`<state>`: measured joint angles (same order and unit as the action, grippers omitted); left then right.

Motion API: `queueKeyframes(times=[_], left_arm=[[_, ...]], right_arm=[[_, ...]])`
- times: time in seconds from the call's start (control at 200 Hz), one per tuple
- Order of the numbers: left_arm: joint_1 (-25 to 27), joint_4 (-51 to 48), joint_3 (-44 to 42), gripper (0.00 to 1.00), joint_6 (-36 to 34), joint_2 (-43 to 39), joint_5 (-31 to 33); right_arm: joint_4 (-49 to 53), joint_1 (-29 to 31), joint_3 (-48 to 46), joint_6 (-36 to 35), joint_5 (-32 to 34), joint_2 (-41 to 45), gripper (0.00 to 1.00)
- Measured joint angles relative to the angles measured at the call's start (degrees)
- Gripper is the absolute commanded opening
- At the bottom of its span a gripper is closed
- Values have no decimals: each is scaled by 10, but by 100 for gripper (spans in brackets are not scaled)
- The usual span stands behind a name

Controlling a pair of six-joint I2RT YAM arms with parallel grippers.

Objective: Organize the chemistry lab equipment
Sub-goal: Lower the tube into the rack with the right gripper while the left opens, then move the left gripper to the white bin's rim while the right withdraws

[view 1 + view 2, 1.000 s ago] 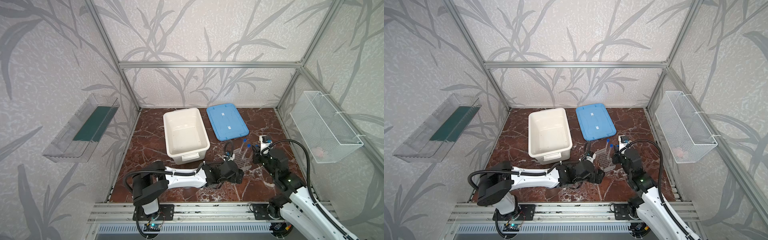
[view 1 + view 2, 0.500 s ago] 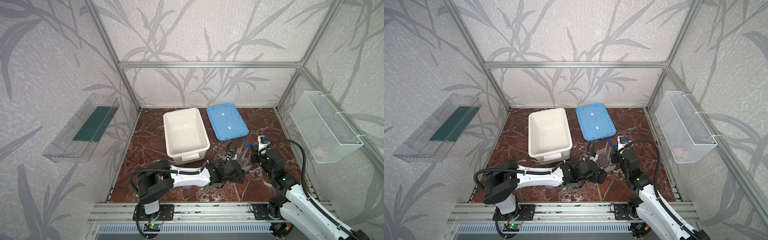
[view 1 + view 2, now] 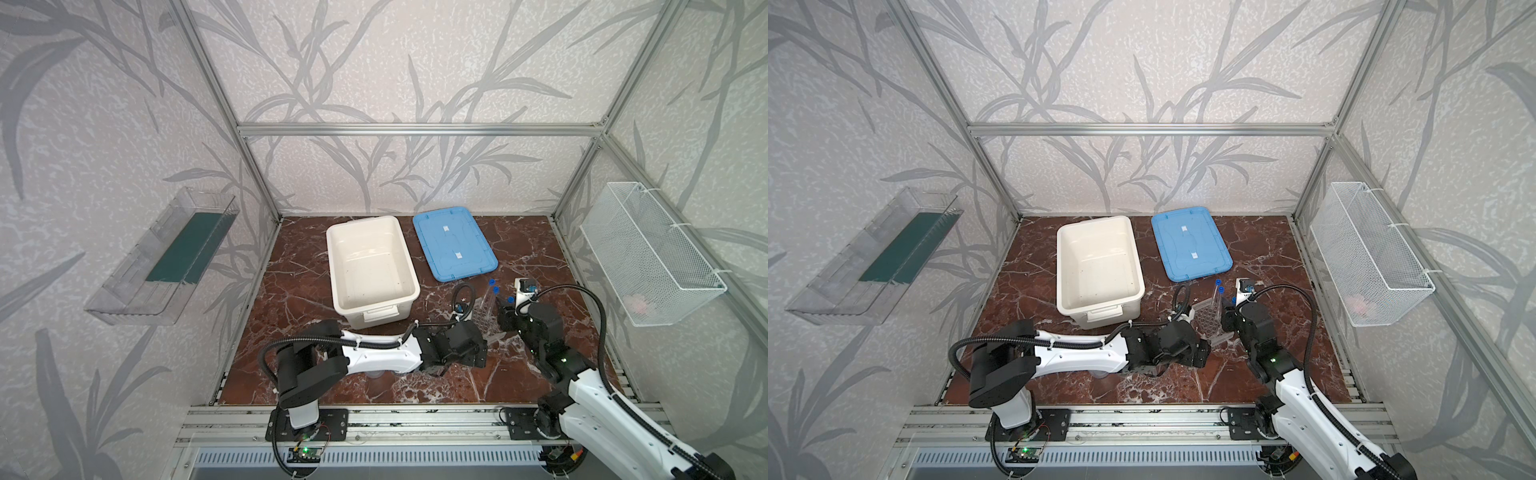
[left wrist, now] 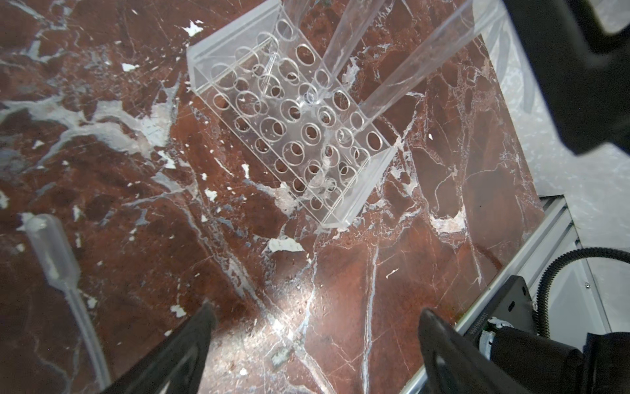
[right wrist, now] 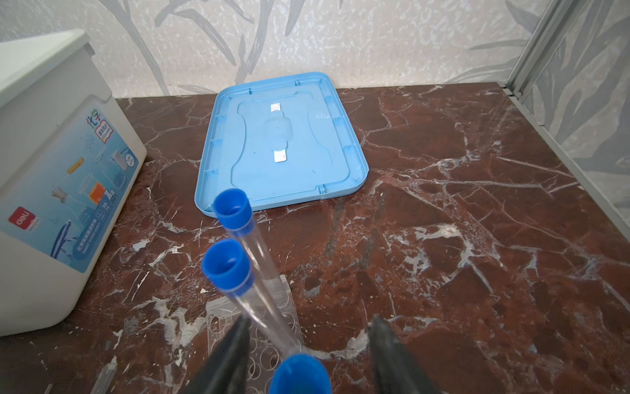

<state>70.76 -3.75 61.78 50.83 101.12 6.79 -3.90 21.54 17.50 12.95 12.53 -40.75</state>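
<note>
your right gripper [image 5: 310,320] has its fingers [image 5: 231,354] spread. the blue cap of one of the three blue-capped tubes [image 5: 300,373] sits in the gap between them, with bare space on either side, so nothing is pinched. that tube and the other two stand in holes of the clear tube rack [image 4: 289,136], all leaning rather than upright. in both top views this gripper hangs just beside the rack [image 3: 484,318] on its right.

your left gripper [image 4: 315,308] is also spread wide and holds nothing; only bare marble tabletop [image 4: 153,191] shows between its fingers [image 4: 201,344]. in a top view it sits near the rack [image 3: 1209,318], on the side toward the front rail, and does not touch it.

a clear plastic dropper [image 4: 54,252] lies flat on the marble, apart from the rack, off to one side of the left gripper.

the white tub [image 3: 332,266] stands open to the rack's left and further back. the blue lid [image 3: 455,249] lies flat behind the rack, toward the back wall, just beside the tub.
</note>
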Motion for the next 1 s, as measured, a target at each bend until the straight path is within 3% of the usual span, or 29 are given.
queueKeyframes(times=[0.33, 0.47, 0.64, 0.86, 0.93, 1.0], left_arm=[[0, -126, 2, 77, -26, -63, 102], [-1, -165, 2, 78, -69, -138, 137], [-21, -222, 45, 80, -167, -249, 129], [-179, -347, 210, 71, -267, -304, 113], [-236, -381, 236, 63, -284, -310, 114], [-299, -407, 244, 62, -299, -313, 106]], right_arm=[[117, 0, 12, 44, 25, 139, 99], [196, 0, 54, 60, 23, 166, 99], [271, -1, 115, 73, 0, 192, 99], [296, -1, 173, 70, -92, 157, 99], [296, 2, 188, 69, -119, 132, 99], [296, 10, 203, 67, -137, 110, 99]])
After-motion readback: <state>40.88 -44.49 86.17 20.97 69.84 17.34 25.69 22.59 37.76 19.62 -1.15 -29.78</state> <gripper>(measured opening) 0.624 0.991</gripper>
